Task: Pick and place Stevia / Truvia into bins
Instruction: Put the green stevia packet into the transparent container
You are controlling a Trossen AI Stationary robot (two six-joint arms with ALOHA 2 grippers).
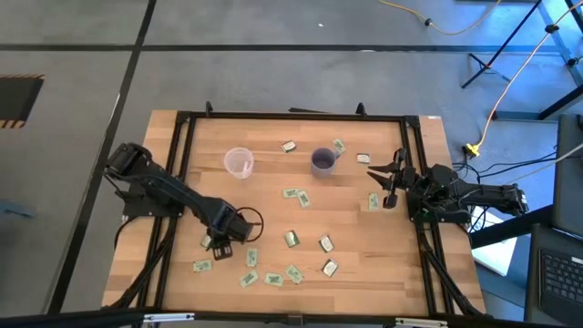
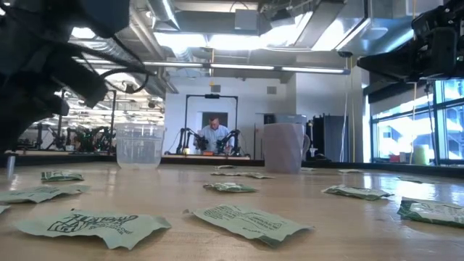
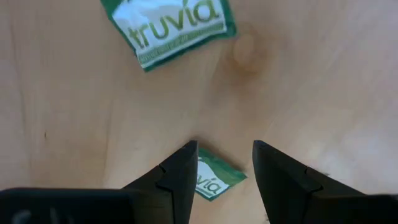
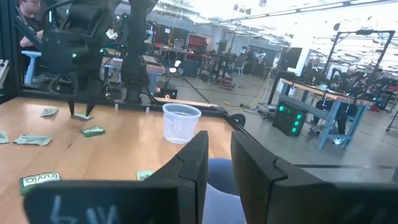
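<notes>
High view: I have the left hand (image 1: pixel 221 239) low over the wooden slatted table (image 1: pixel 273 205), at its left front part, right on top of a small flat green-and-white paper sweetener packet (image 1: pixel 208 242). More packets are scattered across the middle and front of the table. The clear translucent plastic cup (image 1: pixel 239 162) sits toward the back from this hand, well apart; the purple-grey mug with a side handle (image 1: pixel 323 160) is beside it, further right. My right hand (image 1: pixel 388 178) waits above the right edge of the table, near the mug and a packet. For the targeted packet, the left arm is clearly the nearer one.

Low view: both cups stand upright at the back, and flat packets lie in front. The left arm is a dark blur at the left; nothing about the grasp is readable here.

Left wrist view: the key relation. The fingers (image 3: pixel 177 177) are moderately spread and empty, and the packet (image 3: pixel 211 176) lies flat between them at the tips, hugging one finger and partly tucked under it, its long axis skewed to the closing line. A second Truvia packet (image 3: pixel 169 28) lies well ahead, untouched.

Right wrist view: the right fingers (image 4: pixel 186 168) show only a narrow gap and hold nothing; the mug sits just past them and the clear cup stands beyond.
</notes>
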